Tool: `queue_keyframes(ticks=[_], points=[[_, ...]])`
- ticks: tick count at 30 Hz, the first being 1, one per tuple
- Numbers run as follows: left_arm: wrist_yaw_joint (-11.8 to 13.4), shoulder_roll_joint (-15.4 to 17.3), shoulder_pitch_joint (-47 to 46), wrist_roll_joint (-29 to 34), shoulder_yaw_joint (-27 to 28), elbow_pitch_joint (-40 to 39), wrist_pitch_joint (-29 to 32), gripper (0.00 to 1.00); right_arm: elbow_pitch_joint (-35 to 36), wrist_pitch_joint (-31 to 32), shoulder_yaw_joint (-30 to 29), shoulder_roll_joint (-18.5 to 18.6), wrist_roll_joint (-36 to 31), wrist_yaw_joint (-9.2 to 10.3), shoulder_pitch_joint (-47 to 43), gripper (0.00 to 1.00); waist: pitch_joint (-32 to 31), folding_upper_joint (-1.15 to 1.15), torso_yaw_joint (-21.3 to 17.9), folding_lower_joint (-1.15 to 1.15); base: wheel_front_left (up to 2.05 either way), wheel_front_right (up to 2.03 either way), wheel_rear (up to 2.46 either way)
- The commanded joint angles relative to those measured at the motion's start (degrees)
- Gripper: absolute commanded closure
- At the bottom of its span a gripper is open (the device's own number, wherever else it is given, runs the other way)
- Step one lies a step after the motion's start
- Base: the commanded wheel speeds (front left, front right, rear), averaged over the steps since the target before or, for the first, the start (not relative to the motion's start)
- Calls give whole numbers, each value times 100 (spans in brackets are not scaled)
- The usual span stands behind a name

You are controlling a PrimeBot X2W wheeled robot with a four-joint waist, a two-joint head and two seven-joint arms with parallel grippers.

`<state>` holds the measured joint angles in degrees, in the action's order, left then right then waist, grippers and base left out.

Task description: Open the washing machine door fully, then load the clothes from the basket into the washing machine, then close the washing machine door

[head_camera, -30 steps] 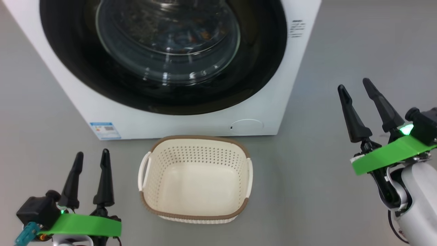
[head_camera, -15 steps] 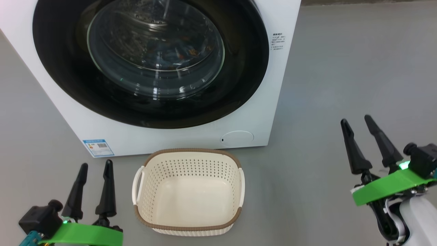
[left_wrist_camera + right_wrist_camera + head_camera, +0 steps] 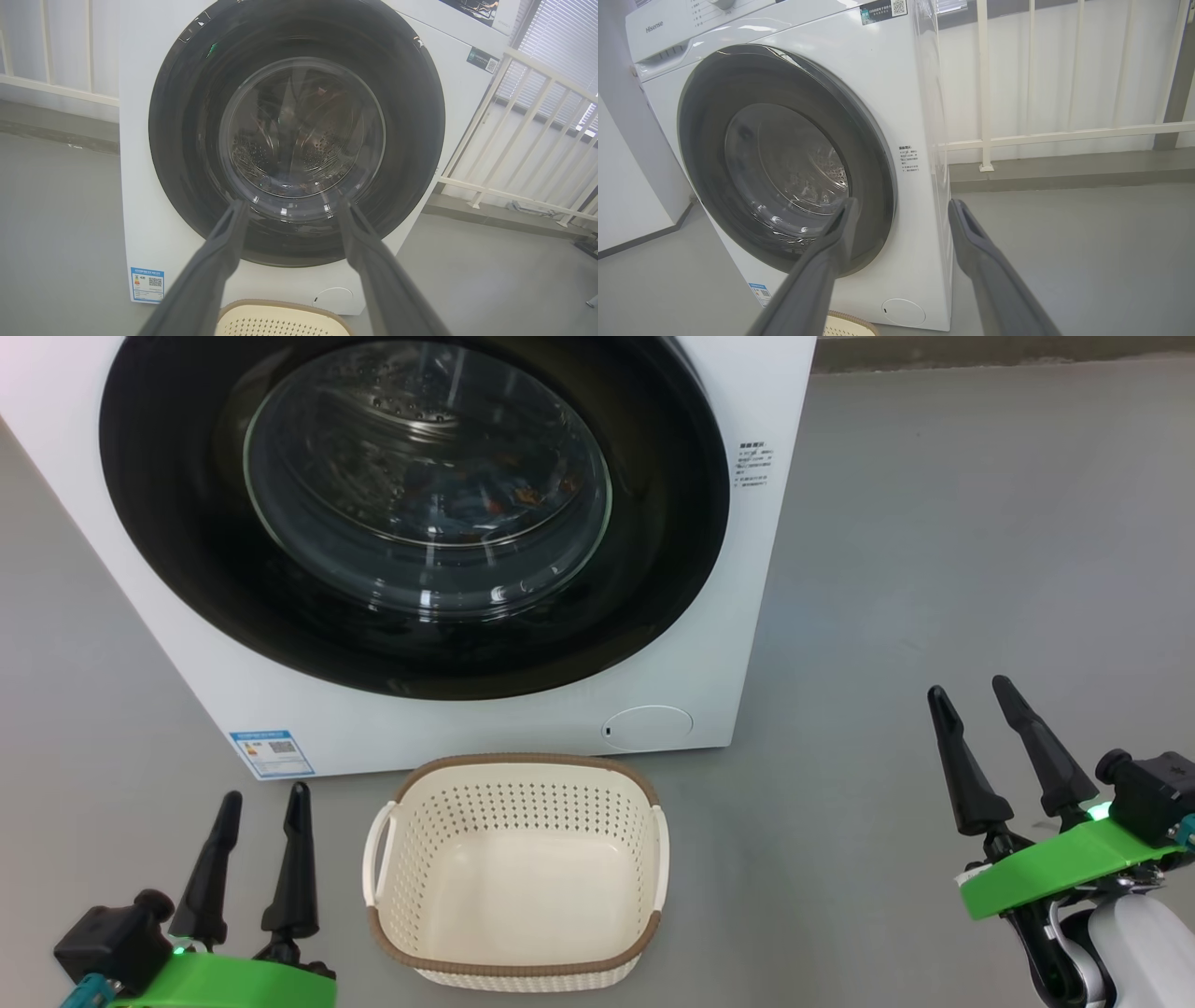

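Observation:
The washing machine (image 3: 775,569) stands white and boxy ahead, and the washing machine door (image 3: 653,569) lies shut flat against its front. Through the glass bowl, dim blue and orange patches of the clothes (image 3: 467,509) lie in the drum. On the floor before the machine sits the cream basket (image 3: 513,971), its bare bottom showing. My left gripper (image 3: 265,791) is open to the basket's left, and my right gripper (image 3: 969,686) is open far to its right. The left wrist view has the open left gripper (image 3: 292,204) facing the door (image 3: 187,140). In the right wrist view the open right gripper (image 3: 903,200) points at the door's (image 3: 705,140) right side.
A blue label (image 3: 271,753) and a round service flap (image 3: 647,728) mark the machine's lower front. A white railing (image 3: 985,93) runs behind and to the right of the machine. Grey floor (image 3: 934,523) spreads to the right.
The head view has shifted, so the machine and basket sit lower in it. My right gripper has drawn back and lower. Both grippers stayed open.

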<state>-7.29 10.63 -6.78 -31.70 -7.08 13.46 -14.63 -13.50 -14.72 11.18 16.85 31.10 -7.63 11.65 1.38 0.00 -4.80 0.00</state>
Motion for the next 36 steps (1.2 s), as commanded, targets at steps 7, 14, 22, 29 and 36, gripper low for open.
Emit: queue_keyframes(ticks=[7, 14, 22, 29, 36], points=[[-20, 108, -116, 91, 189, -63, -37, 0, 109, -28, 68, 53, -55, 14, -20, 0, 12, 0, 58, 0, 0, 0, 0], [-20, 130, -142, 108, 193, -11, -37, 0, 79, -28, 79, 16, -62, 14, -17, 0, 11, 0, 77, 0, 0, 0, 0], [-20, 118, -162, 146, 215, -15, -37, 0, 51, -28, 110, 7, -43, 14, -4, 0, 2, 0, 83, 0, 0, 0, 0], [-20, 105, -197, 162, 206, -14, -37, 0, 48, -28, 109, 3, -46, 14, 21, 0, 34, 0, 89, 0, 0, 0, 0], [2, -195, 218, 100, -39, 375, 11, 100, -417, 13, 93, -296, 19, -1, -312, 100, 36, 0, 89, 0, 0, 0, 0]])
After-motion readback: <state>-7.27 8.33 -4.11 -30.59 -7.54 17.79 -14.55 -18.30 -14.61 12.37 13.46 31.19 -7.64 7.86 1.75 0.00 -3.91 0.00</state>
